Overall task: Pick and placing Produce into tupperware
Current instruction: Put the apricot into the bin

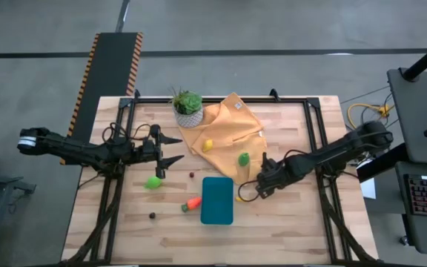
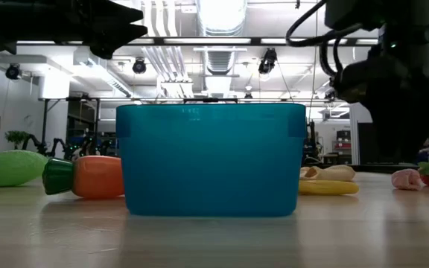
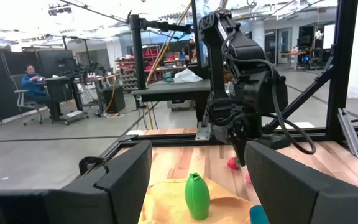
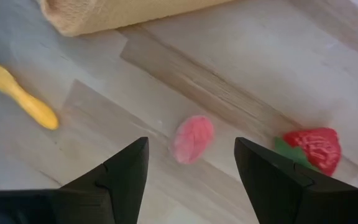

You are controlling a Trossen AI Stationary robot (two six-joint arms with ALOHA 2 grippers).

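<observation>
Teal tupperware [image 1: 217,200] sits near the bench's [image 1: 288,230] front edge, with bare wood to its right. We count one carrot [image 1: 192,202] touching its left side, one lime-green fruit [image 1: 153,182] farther left, one pink piece [image 4: 191,138] and one strawberry [image 4: 312,148] under our right end effector [image 4: 190,169], half open, empty. Our left end effector [image 1: 175,149] hangs half open, empty, beside the yellow cloth [image 1: 232,122].

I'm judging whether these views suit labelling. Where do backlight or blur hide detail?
Low view: bright ceiling lights behind turn the arms into silhouettes, though the teal tupperware reads clearly. Right wrist view: soft focus, the pink piece and strawberry lack sharp edges. High view: evenly lit.
</observation>
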